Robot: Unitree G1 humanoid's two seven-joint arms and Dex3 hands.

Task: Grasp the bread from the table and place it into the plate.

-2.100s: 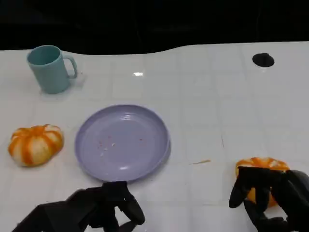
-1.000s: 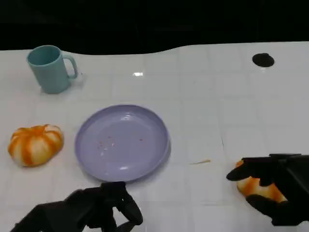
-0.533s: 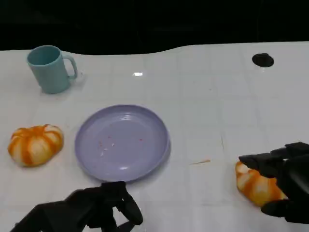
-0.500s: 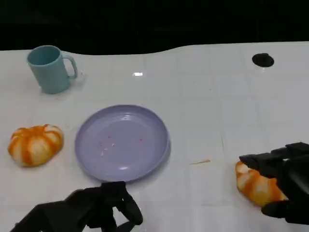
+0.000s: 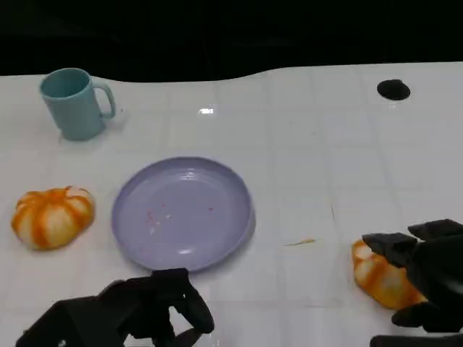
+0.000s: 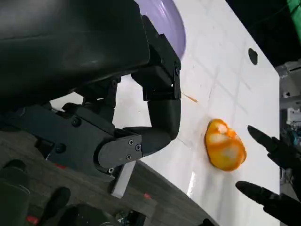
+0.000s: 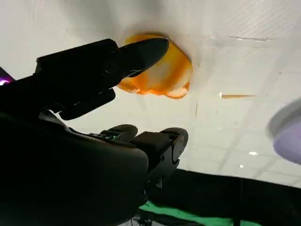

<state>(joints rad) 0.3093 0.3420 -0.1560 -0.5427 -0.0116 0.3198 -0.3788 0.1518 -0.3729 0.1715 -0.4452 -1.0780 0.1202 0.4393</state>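
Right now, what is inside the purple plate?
Only a few small reddish crumbs lie in the plate. No bread is in it; its near rim is partly covered by the left hand.

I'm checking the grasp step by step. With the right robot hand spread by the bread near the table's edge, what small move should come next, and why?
Probably lower the open right robot hand onto the bread. Its fingers are still above the bread and short of it, and the bread rests on the table, so nothing is held yet. The plate lies empty to the left.
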